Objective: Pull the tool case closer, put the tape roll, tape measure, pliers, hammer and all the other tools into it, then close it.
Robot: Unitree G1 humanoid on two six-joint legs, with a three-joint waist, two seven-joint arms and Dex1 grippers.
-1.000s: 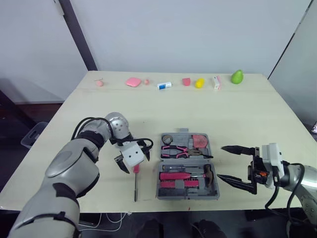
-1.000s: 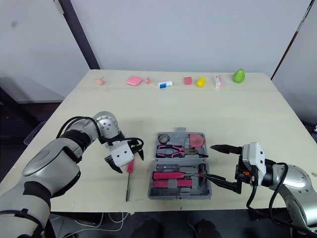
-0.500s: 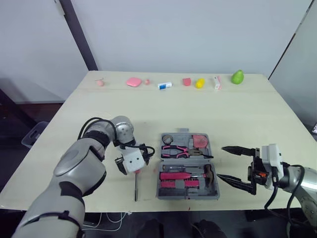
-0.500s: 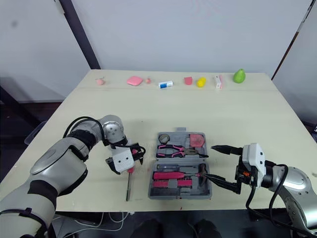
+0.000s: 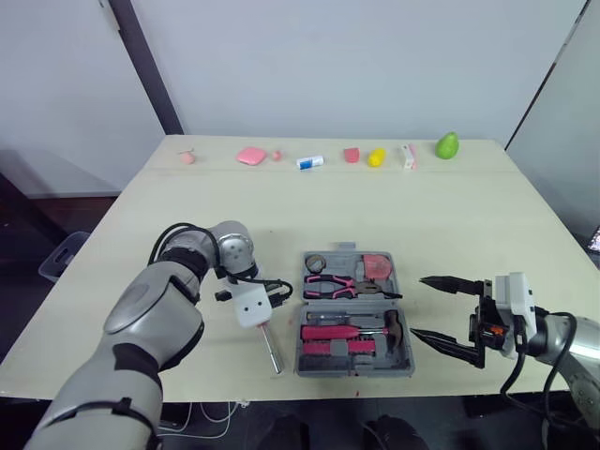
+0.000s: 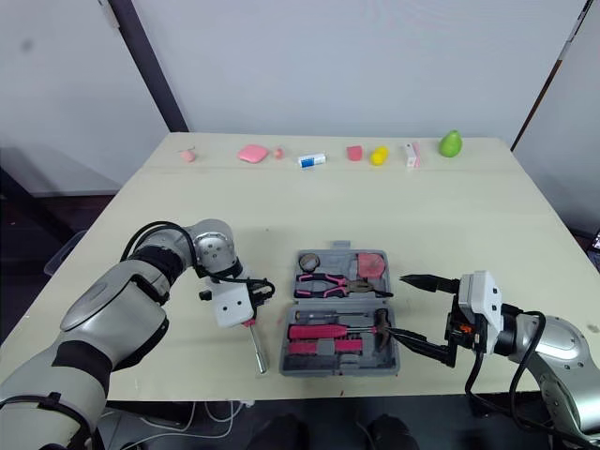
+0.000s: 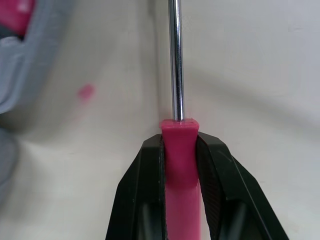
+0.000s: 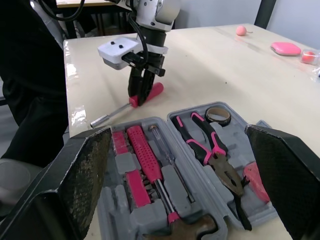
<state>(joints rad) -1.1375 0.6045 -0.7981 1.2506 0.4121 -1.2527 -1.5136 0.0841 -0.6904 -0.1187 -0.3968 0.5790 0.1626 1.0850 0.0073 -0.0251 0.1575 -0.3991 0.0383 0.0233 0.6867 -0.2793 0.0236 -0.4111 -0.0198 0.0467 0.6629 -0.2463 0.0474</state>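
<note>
The left gripper [image 7: 179, 144] is clamped on the pink handle of a screwdriver [image 7: 174, 75]. Both fingers [image 7: 150, 165] press the handle's sides, and the steel shaft runs straight out beyond the tips, low over the table [image 5: 422, 206]. The open case [image 5: 356, 369] lies just beside this gripper, on the side toward the right gripper [image 5: 418, 307]. Inside it are the tape roll [image 5: 316, 262], tape measure [image 5: 378, 266], pliers [image 5: 342, 284] and hammer [image 5: 394, 326]. The right gripper is spread wide and holds nothing. Its tips point at the case's near edge, just beside it, one finger farther back than the other.
</note>
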